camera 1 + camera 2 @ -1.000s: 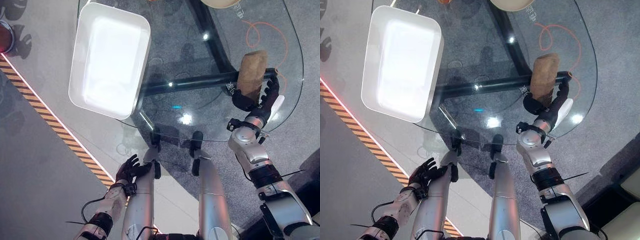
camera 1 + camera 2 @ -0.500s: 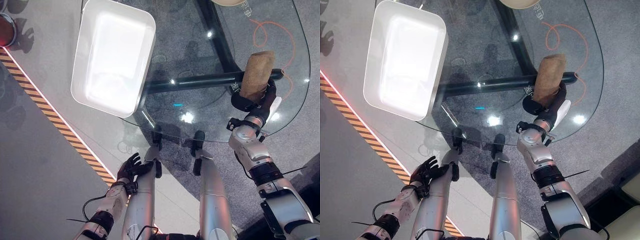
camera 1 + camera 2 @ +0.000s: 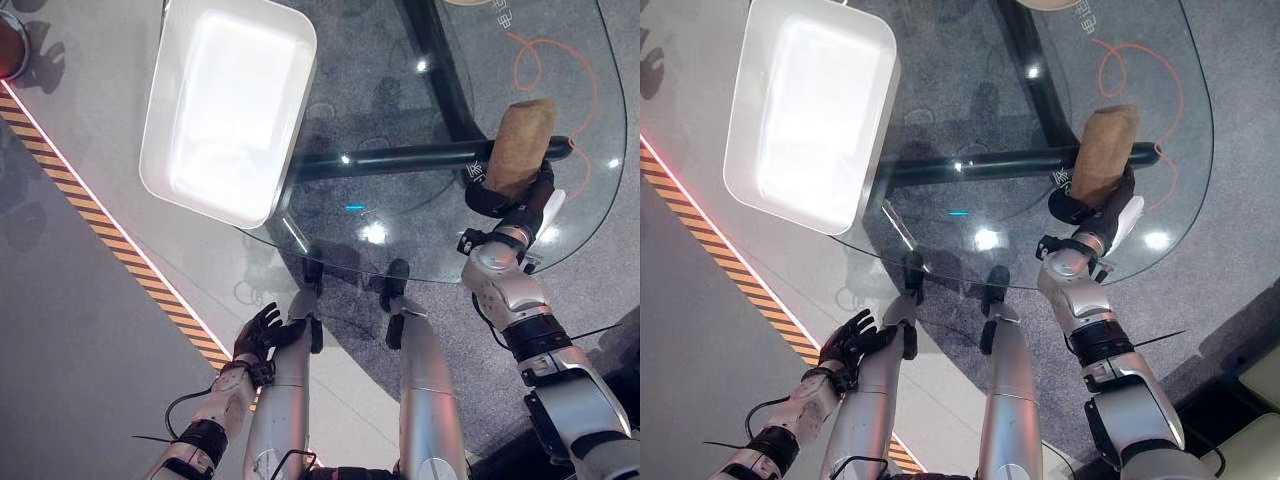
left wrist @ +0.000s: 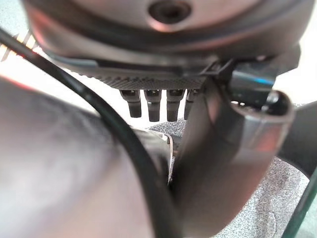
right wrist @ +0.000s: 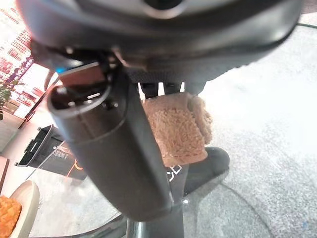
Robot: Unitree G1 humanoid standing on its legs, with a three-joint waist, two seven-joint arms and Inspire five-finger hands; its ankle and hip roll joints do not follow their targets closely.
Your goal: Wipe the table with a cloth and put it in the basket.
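Observation:
A tan folded cloth (image 3: 520, 140) lies on the right part of the round glass table (image 3: 400, 235); it also shows past my fingers in the right wrist view (image 5: 178, 129). My right hand (image 3: 508, 200) sits at the cloth's near end, with thumb and fingers curled round that end. The basket, a white rectangular tub (image 3: 155, 130), stands empty on the table's left side and overhangs the edge. My left hand (image 3: 262, 335) hangs low beside the table's near edge with its fingers (image 4: 151, 105) relaxed and holding nothing.
A black frame bar (image 3: 400, 160) runs under the glass. An orange cord loop (image 3: 560, 60) lies beyond the cloth. A beige bowl holding something orange (image 5: 15, 208) stands at the far side. Yellow-black striped tape (image 3: 100, 230) crosses the floor on the left.
The whole picture has shifted slightly, so the camera moved. My right hand's fingers are still round the cloth's near end. The left hand is unchanged.

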